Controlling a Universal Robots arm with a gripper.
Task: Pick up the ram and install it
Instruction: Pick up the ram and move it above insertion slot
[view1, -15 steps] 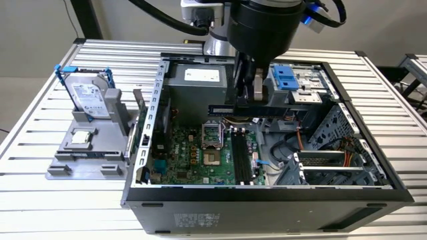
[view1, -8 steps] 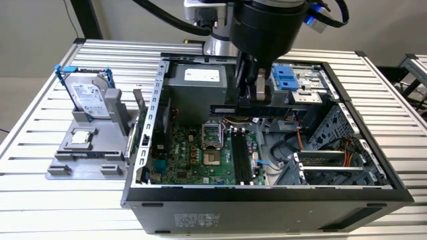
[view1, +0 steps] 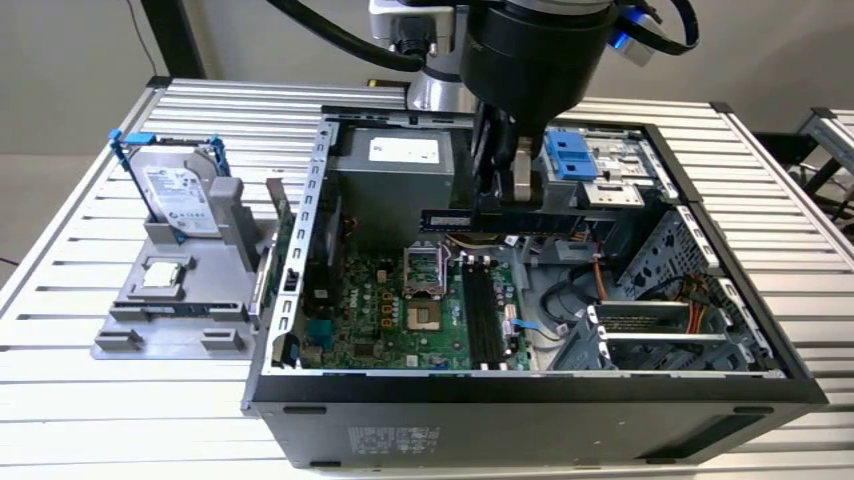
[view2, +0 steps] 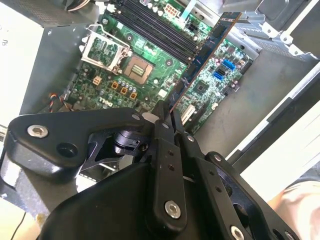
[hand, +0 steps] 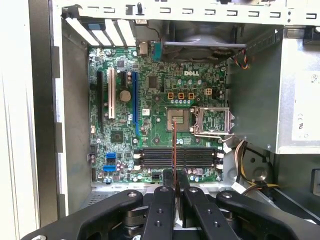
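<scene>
Dark blue-green and thin, the ram (view1: 470, 217) was clamped between the fingers (hand: 162, 205) of the gripper (view1: 514, 205), which were drawn narrow on the middle of the stick. The rest of the stick was seen running straight out on both sides of the fingertips. It was held in the air inside the open computer case (view1: 534, 410), clear of the green motherboard (view1: 387, 310) lying below the fingers.

In the first wrist view the ram (hand: 174, 150) was seen edge-on, and beneath it, just past the fingertips, the black memory slots (hand: 175, 157) were laid crosswise to the stick. The processor socket (hand: 178, 120) was found further out beyond them. In the second wrist view the ram (view2: 210, 45) was shown flat side on, its gold edge turned away from the gripper (view2: 167, 114), with the slots (view2: 155, 25) off to one side.

Outside the case, well apart from the fingers, a hard drive (view1: 180, 190) in a blue frame was stood on a grey stand, a small silver chip (view1: 163, 275) just in front of it.
</scene>
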